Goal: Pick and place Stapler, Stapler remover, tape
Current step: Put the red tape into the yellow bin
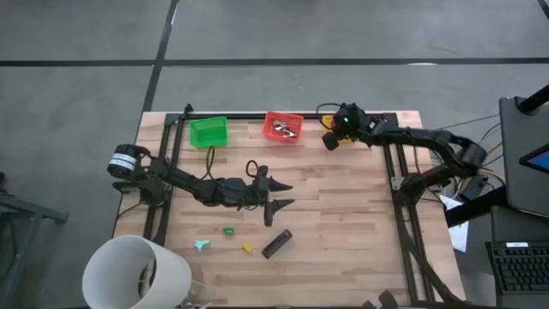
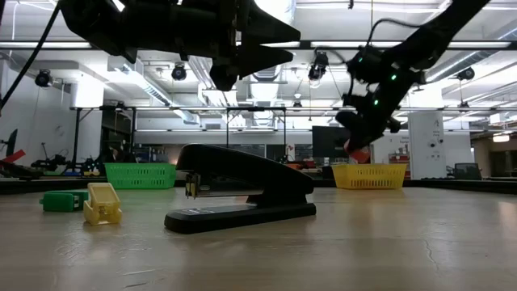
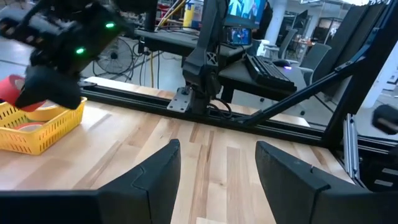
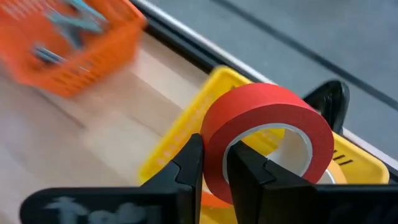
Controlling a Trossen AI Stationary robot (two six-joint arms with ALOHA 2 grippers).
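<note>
High view, baskets: three, one green basket, one orange basket, one yellow, mostly hidden under the right gripper.
High view, table items: one stapler and three small pieces near it; left gripper just above them, fingers spread, empty.
Low view: one stapler lying mid-table, two small blocks beside it.
Left wrist view: one yellow basket holding tape.
Right wrist view: right gripper pinching one red tape roll over the yellow basket.

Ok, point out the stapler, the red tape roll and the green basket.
stapler (image 2: 242, 182): low view, top arm.
red tape roll (image 4: 267, 112): right wrist view, outer band.
green basket (image 1: 208, 131): high view, basket floor.
</note>
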